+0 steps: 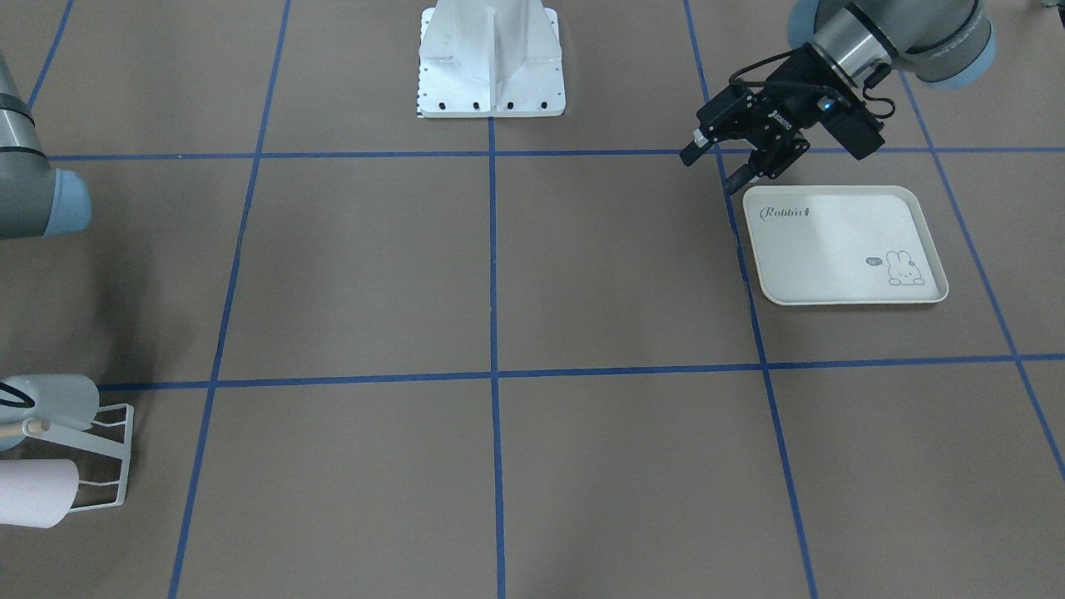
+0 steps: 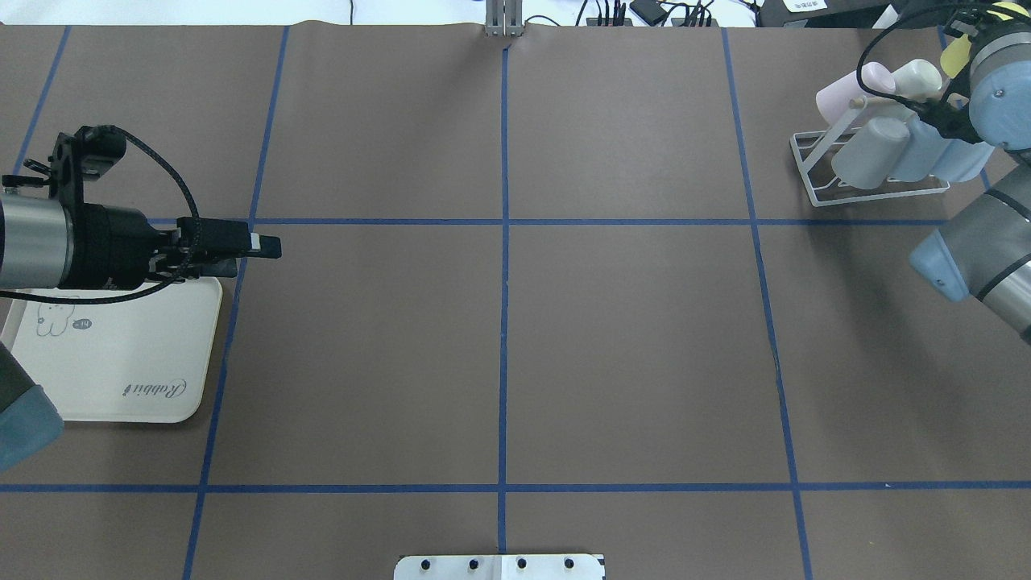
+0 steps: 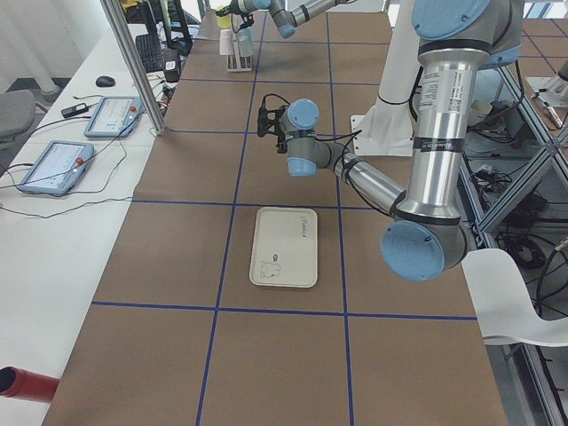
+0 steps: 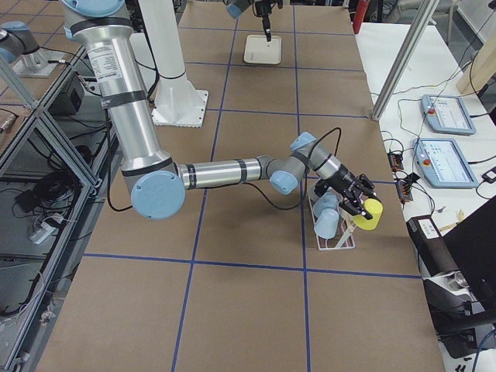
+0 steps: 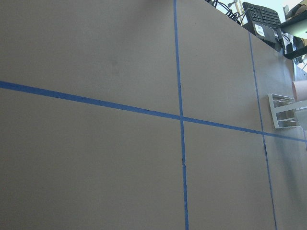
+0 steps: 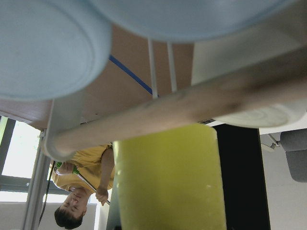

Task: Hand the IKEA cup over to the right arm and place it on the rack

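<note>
The IKEA cup [image 6: 168, 182] is yellow and fills the lower part of the right wrist view, just below the rack's wooden peg [image 6: 192, 103]. In the exterior right view my right gripper [image 4: 363, 208] is shut on the cup [image 4: 373, 214] at the far end of the white wire rack [image 4: 341, 244]. The rack [image 2: 813, 173] stands at the table's far right and holds several other cups. Over the inner corner of the tray, my left gripper [image 1: 714, 170] hangs open with nothing in it; overhead, the left gripper [image 2: 266, 246] is seen edge-on.
A cream rabbit-print tray [image 2: 121, 387] lies bare under the left arm. Grey [image 2: 870, 153], pink [image 2: 846, 93] and pale blue [image 2: 934, 153] cups crowd the rack. The robot's white base [image 1: 491, 58] stands mid-table. A person [image 6: 81, 177] shows beyond the table.
</note>
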`<state>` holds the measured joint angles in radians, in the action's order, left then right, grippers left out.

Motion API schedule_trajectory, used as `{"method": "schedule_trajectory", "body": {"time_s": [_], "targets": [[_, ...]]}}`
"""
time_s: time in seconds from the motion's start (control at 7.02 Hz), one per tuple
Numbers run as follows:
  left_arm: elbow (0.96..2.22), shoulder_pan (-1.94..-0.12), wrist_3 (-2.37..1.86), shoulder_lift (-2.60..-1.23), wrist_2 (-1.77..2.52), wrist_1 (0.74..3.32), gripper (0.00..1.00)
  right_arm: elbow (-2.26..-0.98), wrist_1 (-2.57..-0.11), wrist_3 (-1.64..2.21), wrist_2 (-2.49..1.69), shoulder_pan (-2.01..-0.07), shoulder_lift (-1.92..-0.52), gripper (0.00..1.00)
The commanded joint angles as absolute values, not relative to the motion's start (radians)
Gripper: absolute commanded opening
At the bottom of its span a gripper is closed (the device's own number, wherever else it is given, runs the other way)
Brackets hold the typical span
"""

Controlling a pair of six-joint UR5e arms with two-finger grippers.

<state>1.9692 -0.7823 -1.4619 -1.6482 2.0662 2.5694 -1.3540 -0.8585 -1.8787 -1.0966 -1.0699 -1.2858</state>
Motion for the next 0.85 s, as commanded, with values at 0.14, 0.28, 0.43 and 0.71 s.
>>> {"method": "schedule_trajectory", "body": {"time_s": [0.14,0.28,0.43,0.71], "targets": [[1.968,-0.781,-1.462,-1.649,2.066,2.569,1.0,-1.353,-0.857,-1.887,-1.094,-1.068,-1.288,0.0],[1.968,-0.782,-1.462,-1.649,2.066,2.569,1.0,-1.353,-0.857,-1.888,-1.092,-1.068,-1.292,0.0],[1.968,-0.781,-1.462,-1.649,2.066,2.569,1.0,-1.353,-0.857,-1.89,-1.075,-1.06,-1.293,0.0],[1.968,-0.782,-1.462,-1.649,2.066,2.569,1.0,-1.339,-0.857,-1.89,-1.045,-1.046,-1.286,0.0]]}}
